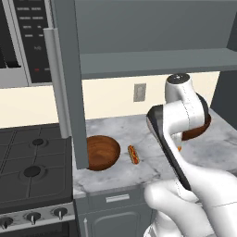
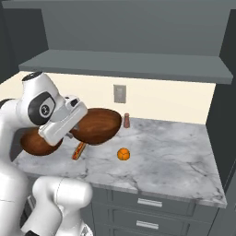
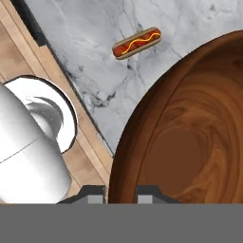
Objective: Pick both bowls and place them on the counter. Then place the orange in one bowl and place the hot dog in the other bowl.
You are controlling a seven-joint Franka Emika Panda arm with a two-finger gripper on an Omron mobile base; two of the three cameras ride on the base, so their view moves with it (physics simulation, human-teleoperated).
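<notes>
My gripper (image 3: 121,193) is shut on the rim of one reddish-brown bowl (image 3: 190,142), which hangs tilted a little above the marble counter (image 2: 175,152). In the right base view this held bowl (image 2: 97,125) sits at the end of my hand, over the hot dog (image 2: 79,150). The other bowl (image 1: 102,152) rests on the counter near its left end, also seen as the bowl (image 2: 37,143) behind my arm. The hot dog (image 1: 134,154) lies just right of it, and in the hand view the hot dog (image 3: 136,42) is beyond the held bowl. The orange (image 2: 123,154) sits alone mid-counter.
A black stovetop (image 1: 32,166) adjoins the counter on the left. A grey cabinet door (image 1: 69,83) stands open above the resting bowl. A small brown shaker (image 2: 126,120) stands by the back wall under an outlet (image 2: 119,94). A grey shelf (image 2: 129,67) overhangs the counter.
</notes>
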